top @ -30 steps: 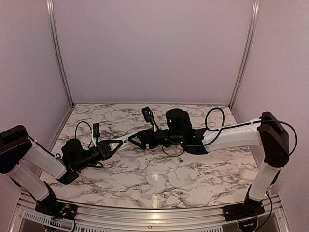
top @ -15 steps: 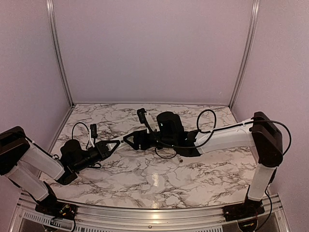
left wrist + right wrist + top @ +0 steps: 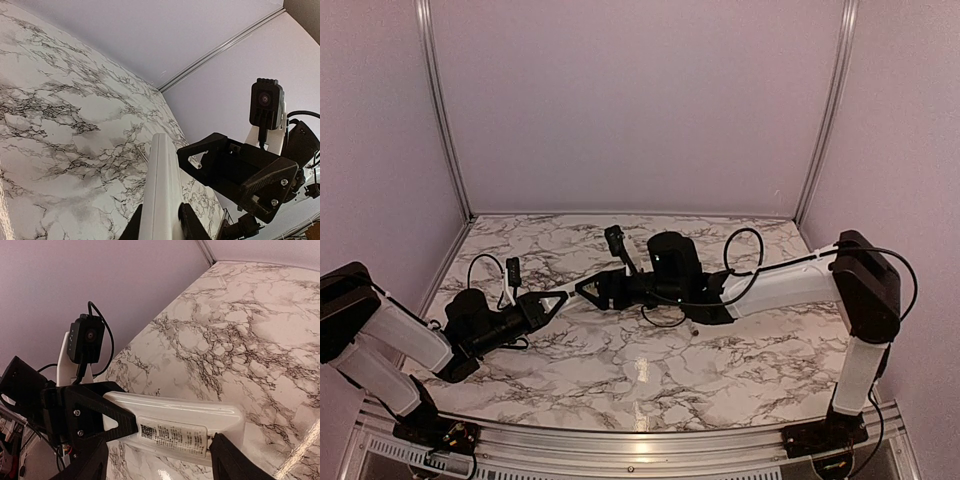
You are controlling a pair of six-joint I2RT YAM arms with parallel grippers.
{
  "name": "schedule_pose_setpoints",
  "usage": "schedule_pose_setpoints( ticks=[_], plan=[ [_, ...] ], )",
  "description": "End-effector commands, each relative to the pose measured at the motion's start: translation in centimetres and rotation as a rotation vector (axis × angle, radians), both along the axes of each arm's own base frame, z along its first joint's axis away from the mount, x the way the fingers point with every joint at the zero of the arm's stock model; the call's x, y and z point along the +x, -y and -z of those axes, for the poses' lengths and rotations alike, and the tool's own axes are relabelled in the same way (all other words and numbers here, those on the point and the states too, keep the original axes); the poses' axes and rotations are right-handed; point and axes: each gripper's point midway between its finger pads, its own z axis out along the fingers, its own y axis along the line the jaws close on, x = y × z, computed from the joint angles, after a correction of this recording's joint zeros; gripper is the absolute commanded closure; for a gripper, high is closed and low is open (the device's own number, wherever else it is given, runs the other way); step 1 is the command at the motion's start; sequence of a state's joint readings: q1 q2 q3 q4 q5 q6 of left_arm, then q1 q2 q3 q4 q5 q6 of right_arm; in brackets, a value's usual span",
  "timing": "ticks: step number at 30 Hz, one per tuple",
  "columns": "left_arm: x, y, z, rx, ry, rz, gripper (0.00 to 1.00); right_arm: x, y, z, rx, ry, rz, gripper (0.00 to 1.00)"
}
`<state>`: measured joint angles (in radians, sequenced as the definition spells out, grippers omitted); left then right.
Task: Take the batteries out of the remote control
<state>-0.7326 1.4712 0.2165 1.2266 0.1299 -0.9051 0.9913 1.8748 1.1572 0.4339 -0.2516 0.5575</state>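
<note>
My left gripper is shut on one end of the remote control, a slim white handset held above the marble table and pointing at the right arm. In the right wrist view the remote control shows its back with a printed label. My right gripper is open, and the handset lies across in front of its fingertips. One right fingertip sits against the edge of the labelled panel. From above, the left gripper and right gripper nearly meet, tip to tip. The batteries are hidden.
A thin grey rod lies on the table beyond the remote. A tiny dark object lies under the right arm. Pale walls with metal rails enclose the table.
My right gripper has slid left until one fingertip reaches the edge of the remote's labelled panel. The left gripper has shifted slightly left and still holds the remote.
</note>
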Motion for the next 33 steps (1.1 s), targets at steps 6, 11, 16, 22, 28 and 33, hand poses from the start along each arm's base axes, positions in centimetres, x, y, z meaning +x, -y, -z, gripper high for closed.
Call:
schedule_pose_setpoints(
  ticks=[6, 11, 16, 22, 28, 33],
  plan=[
    [-2.2, 1.0, -8.2, -0.206, 0.258, 0.112, 1.00, -3.3, -0.2, -0.3, 0.098, -0.090, -0.168, 0.31],
    [-2.4, 1.0, -8.3, -0.214, 0.265, 0.120, 1.00, -3.4, 0.3, -0.7, 0.130, -0.102, -0.187, 0.31],
    [-2.5, 1.1, -8.4, -0.224, 0.269, 0.132, 1.00, -3.7, 0.4, -1.0, 0.156, -0.113, -0.214, 0.31],
    [-2.6, 1.2, -8.4, -0.236, 0.271, 0.142, 1.00, -4.4, 0.5, -1.5, 0.190, -0.131, -0.258, 0.31],
    [-2.7, 1.3, -8.5, -0.239, 0.272, 0.148, 1.00, -4.9, 0.8, -1.9, 0.213, -0.137, -0.287, 0.31],
    [-2.8, 1.2, -8.7, -0.242, 0.276, 0.148, 1.00, -5.0, 0.9, -1.9, 0.213, -0.139, -0.291, 0.31]
  ],
)
